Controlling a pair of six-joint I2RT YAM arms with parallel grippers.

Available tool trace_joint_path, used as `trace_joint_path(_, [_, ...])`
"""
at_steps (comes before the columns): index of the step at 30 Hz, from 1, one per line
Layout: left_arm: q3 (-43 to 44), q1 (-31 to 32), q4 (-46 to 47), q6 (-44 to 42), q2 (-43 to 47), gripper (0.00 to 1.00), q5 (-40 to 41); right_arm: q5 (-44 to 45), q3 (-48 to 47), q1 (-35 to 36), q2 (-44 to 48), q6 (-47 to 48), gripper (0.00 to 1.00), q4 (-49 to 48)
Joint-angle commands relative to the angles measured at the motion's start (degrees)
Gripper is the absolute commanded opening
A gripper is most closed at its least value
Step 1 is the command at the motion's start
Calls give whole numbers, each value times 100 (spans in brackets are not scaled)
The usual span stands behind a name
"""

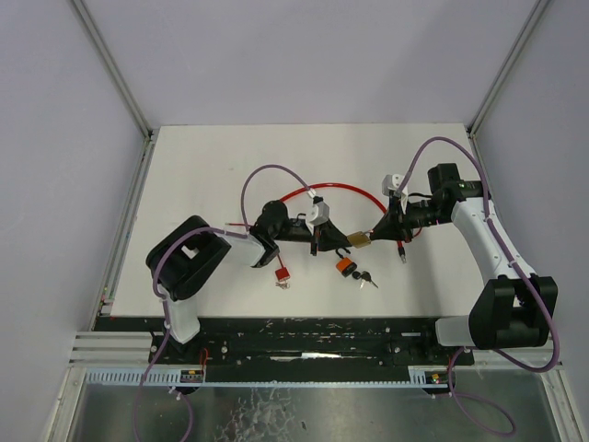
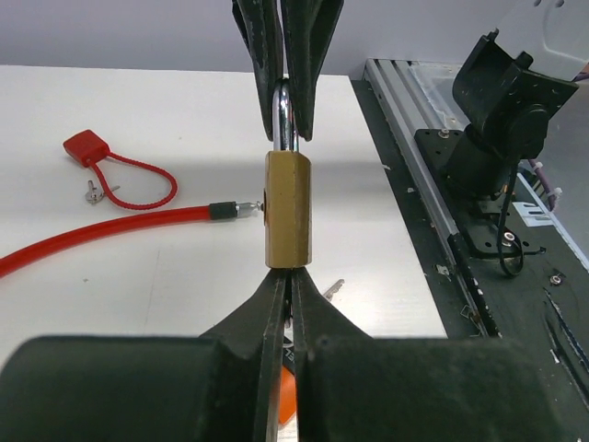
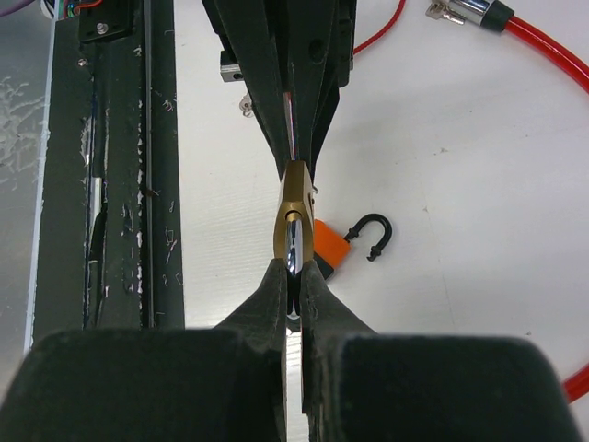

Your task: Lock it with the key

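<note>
Two claws are pinching one brass padlock (image 2: 288, 210) between them over the middle of the white counter (image 1: 212, 175), toward its right half. The right claw (image 3: 294, 267) is clamping the lock's steel shackle (image 2: 285, 115), its fingers closed tight on the metal. The left claw (image 2: 287, 276) is pressing fully closed at the opposite end of the brass body, where a thin silvery sliver, seemingly the key (image 3: 293, 120), is showing between its fingers. The padlock is not touching the counter. Just below it an orange padlock (image 3: 329, 244) is lying with its black shackle swung open. A red cable (image 2: 110, 230) is curving across the counter behind, its metal-tipped end appearing just beside the brass body in the left wrist view. Farther off toward the left arm, a red padlock (image 2: 86, 145) with a thin red loop is lying flat, small keys (image 2: 92, 191) resting beside it.
</note>
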State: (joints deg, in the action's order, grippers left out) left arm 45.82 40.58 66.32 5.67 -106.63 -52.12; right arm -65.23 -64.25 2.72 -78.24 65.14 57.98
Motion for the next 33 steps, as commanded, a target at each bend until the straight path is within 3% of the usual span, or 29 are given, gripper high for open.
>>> trace_joint_path(1, [-86,46,202,-285,93,0,41,-429,-91,-18,24,-174,2,-38])
trace_joint_path(7, [-198,32,1080,299,-50,0,-18,-515,-47,-20,-69,-442,8,-199])
trace_joint_path(25, [-79,-115,1637,1072,-364,0,271,-639,234,290,-566,-1301,62,-894])
trace_joint_path(33, [4,-180,1733,1358,-507,0,365,-302,508,650,-611,-1807,62,-1561])
